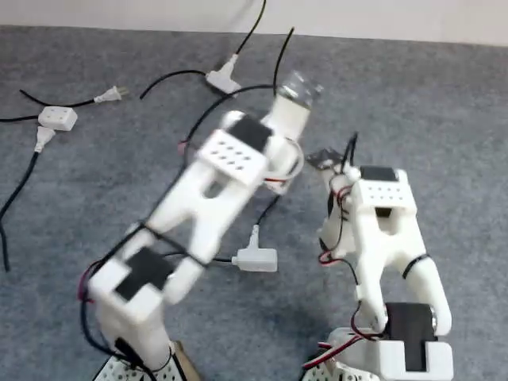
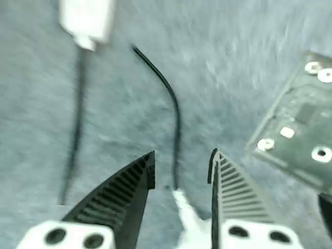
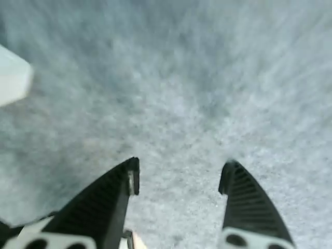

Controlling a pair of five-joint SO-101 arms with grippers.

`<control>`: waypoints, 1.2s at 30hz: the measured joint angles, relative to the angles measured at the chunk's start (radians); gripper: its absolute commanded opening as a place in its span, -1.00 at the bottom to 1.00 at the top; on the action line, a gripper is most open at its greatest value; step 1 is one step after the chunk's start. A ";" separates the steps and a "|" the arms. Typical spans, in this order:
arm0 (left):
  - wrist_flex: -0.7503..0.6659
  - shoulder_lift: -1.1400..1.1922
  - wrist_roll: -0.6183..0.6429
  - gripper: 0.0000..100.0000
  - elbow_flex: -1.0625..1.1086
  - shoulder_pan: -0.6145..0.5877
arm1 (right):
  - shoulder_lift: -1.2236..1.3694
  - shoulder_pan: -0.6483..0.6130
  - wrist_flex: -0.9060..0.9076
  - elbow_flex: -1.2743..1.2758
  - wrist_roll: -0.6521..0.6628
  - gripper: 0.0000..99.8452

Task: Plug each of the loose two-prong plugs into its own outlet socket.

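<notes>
My left gripper [image 2: 181, 161] is open over the grey carpet at the far middle [image 1: 295, 91]. Between its fingers [image 2: 127, 189] lies a white plug [image 2: 188, 220] with a black cable [image 2: 174, 104] running away from it. Farther off lies a white socket piece [image 2: 85, 21], also in the high view [image 1: 224, 79]. My right gripper [image 3: 179, 174] is open over bare carpet, right of centre [image 1: 329, 159]. A loose two-prong plug [image 1: 111, 95] lies at the far left by a white socket block [image 1: 58, 117]. Another white socket [image 1: 255, 258] sits between the arms.
Black cables [image 1: 16, 190] trail over the carpet at the left and far side. The right arm's circuit board [image 2: 298, 129] shows close beside my left gripper. A white shape [image 3: 11, 78] sits at the edge of the right wrist view.
</notes>
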 measured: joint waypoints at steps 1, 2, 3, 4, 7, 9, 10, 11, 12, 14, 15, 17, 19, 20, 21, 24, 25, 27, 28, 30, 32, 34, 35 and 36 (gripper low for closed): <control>-0.032 -0.044 -0.037 -0.62 0.046 -0.025 | 0.002 -0.003 0.040 -0.023 0.000 -0.49; -0.060 -0.081 -0.080 -0.62 0.089 -0.052 | 0.002 -0.014 0.071 -0.052 0.000 -0.49; -0.078 -0.114 -0.127 -0.62 0.124 -0.077 | 0.002 -0.031 0.091 -0.080 0.000 -0.49; -0.089 -0.143 -0.178 -0.62 0.153 -0.100 | 0.002 -0.049 0.104 -0.104 0.000 -0.49; -0.103 -0.218 -0.305 -0.62 0.204 -0.178 | 0.002 -0.084 0.118 -0.166 -0.048 -0.49; -0.104 -0.252 -0.339 -0.62 0.213 -0.238 | 0.002 -0.098 0.121 -0.210 -0.127 -0.49; -0.104 -0.264 -0.344 -0.62 0.222 -0.272 | 0.000 -0.104 0.121 -0.227 -0.173 -0.49; -0.104 -0.272 -0.347 -0.62 0.235 -0.301 | -0.012 -0.107 0.118 -0.238 -0.215 -0.49; -0.104 -0.276 -0.347 -0.62 0.250 -0.325 | -0.035 -0.107 0.101 -0.241 -0.256 -0.49; -0.106 -0.279 -0.327 -0.62 0.296 -0.347 | -0.115 -0.104 0.043 -0.226 -0.311 -0.49; -0.110 -0.279 -0.299 -0.62 0.328 -0.350 | -0.169 -0.103 0.009 -0.192 -0.330 -0.49; -0.123 -0.293 -0.270 -0.62 0.400 -0.350 | -0.284 -0.069 -0.020 -0.089 -0.356 -0.49; -0.166 -0.333 -0.252 -0.62 0.471 -0.350 | -0.393 0.008 -0.052 0.037 -0.379 -0.49; -0.187 -0.359 -0.236 -0.62 0.506 -0.350 | -0.437 0.061 -0.074 0.104 -0.376 -0.49; -0.204 -0.384 -0.221 -0.62 0.540 -0.351 | -0.473 0.117 -0.084 0.161 -0.364 -0.49; -0.222 -0.417 -0.198 -0.62 0.588 -0.330 | -0.545 0.213 -0.106 0.285 -0.298 -0.49; -0.224 -0.417 -0.187 -0.62 0.588 -0.311 | -0.574 0.222 -0.120 0.328 -0.290 -0.49; -0.226 -0.399 -0.161 -0.62 0.583 -0.270 | -0.624 0.230 -0.172 0.413 -0.284 -0.49; -0.226 -0.374 -0.150 -0.62 0.575 -0.249 | -0.647 0.230 -0.196 0.451 -0.284 -0.49; -0.218 -0.307 -0.124 -0.62 0.540 -0.204 | -0.681 0.226 -0.219 0.505 -0.279 -0.49; -0.207 -0.230 -0.101 -0.62 0.491 -0.160 | -0.700 0.227 -0.241 0.525 -0.278 -0.49; -0.201 -0.157 -0.077 -0.62 0.443 -0.121 | -0.704 0.227 -0.275 0.545 -0.278 -0.49; -0.201 -0.124 -0.066 -0.62 0.420 -0.101 | -0.704 0.227 -0.288 0.559 -0.270 -0.49; -0.201 -0.092 -0.055 -0.62 0.397 -0.084 | -0.709 0.229 -0.299 0.575 -0.261 -0.49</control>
